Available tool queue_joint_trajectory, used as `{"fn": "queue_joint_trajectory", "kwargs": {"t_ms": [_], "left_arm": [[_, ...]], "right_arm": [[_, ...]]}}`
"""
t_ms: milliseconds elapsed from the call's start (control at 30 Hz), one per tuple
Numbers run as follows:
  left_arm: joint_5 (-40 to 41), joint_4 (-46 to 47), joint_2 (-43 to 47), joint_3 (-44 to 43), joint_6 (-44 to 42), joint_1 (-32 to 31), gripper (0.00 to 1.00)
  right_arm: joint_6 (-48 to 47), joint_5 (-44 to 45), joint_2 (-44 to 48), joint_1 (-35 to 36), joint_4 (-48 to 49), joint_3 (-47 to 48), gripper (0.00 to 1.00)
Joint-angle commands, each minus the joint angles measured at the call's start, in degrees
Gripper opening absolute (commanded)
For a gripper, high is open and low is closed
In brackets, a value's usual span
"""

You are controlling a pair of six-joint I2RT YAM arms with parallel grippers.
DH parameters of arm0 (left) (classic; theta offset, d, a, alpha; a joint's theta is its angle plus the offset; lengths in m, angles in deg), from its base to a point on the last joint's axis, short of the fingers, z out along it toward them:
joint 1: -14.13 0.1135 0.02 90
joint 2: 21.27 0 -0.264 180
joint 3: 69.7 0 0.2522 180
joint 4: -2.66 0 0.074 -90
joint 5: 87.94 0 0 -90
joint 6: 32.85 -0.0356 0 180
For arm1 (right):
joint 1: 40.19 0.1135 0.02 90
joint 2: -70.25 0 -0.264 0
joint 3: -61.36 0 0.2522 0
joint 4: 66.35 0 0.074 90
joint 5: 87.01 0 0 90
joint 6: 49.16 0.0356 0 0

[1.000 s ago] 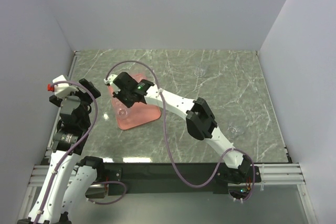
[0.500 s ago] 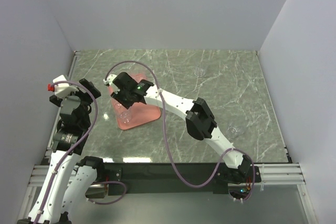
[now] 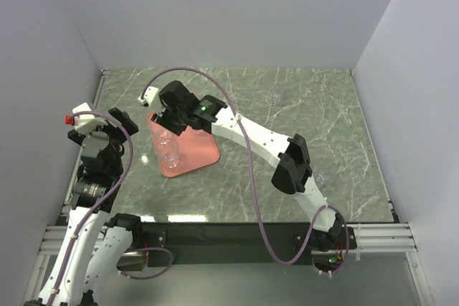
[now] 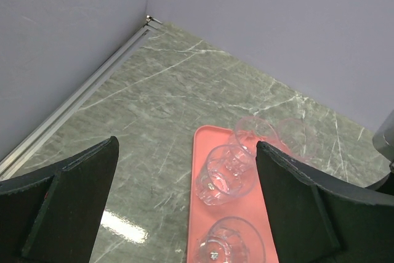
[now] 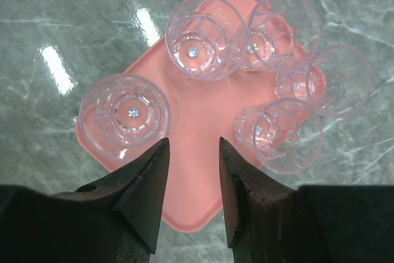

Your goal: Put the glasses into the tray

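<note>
**A:** Starting on the left — the left gripper (image 4: pixel 186 146) hangs just off the tray's left side, jaws spread as wide as they go and nothing in them. Parked, I'd say.

**B:** And the tray (image 3: pixel 203 154)?

**A:** It's left of centre on the table (image 3: pixel 237 198), turned at an angle to the table's edges. Five glasses (image 5: pixel 205 37) stand upright in it, one alone at one end and four crowded at the other, some rim to rim.

**B:** Right gripper (image 5: pixel 192 145) directly over it?

**A:** Right over the bare pink middle, jaws partly spread and empty, nothing pinched. My read is that this is the gap between deliveries, with a fetch due next.

**B:** What's left to fetch?

**A:** Two out on the stone: a far glass (image 3: pixel 272 96) near the back wall (image 3: pixel 229 19), and a near glass (image 3: pixel 320 175) further right, just beside the right arm's elbow (image 3: pixel 290 170).

**B:** So the next move?

**A:** Lift clear above the rims, swing right, and come down over one glass with the jaws wide enough to straddle it. The one by the elbow is the awkward one — a careless swing could knock it.

**B:** Room to work?

**A:** Plenty of open marble between the tray and both strays, and neither sits tight against a table edge. Inside the tray, the free floor is the middle strip under the gripper, so the next glass fits there without clinking a rim.
</note>
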Motion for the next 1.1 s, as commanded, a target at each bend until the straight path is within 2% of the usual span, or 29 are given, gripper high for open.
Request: {"fn": "queue_joint_trajectory", "kwargs": {"t_ms": [0,200,533,900,1067], "left_arm": [[-1.4,1.8,0.6,0.1,-0.8,-0.2,0.99],[-1.8,2.1,0.8,0.2,-0.9,-0.2,0.99],[-2.8,2.2,0.9,0.2,-1.0,-0.2,0.99],[-3.7,2.5,1.0,0.4,-1.4,-0.2,0.99],[-4.0,2.6,0.8,0.6,-1.5,-0.2,0.99]], "right_arm": [[-5.0,-0.6,3.3,-0.6,-3.2,0.7,0.45],[-6.3,1.1,5.9,-3.7,-3.9,-0.9,0.45],[-6.7,3.0,10.4,-13.1,-2.7,-5.4,0.45],[-3.1,7.0,7.4,-25.2,-0.4,-7.5,0.44],[-0.5,12.8,6.0,-29.2,2.2,-9.6,0.43]]}}
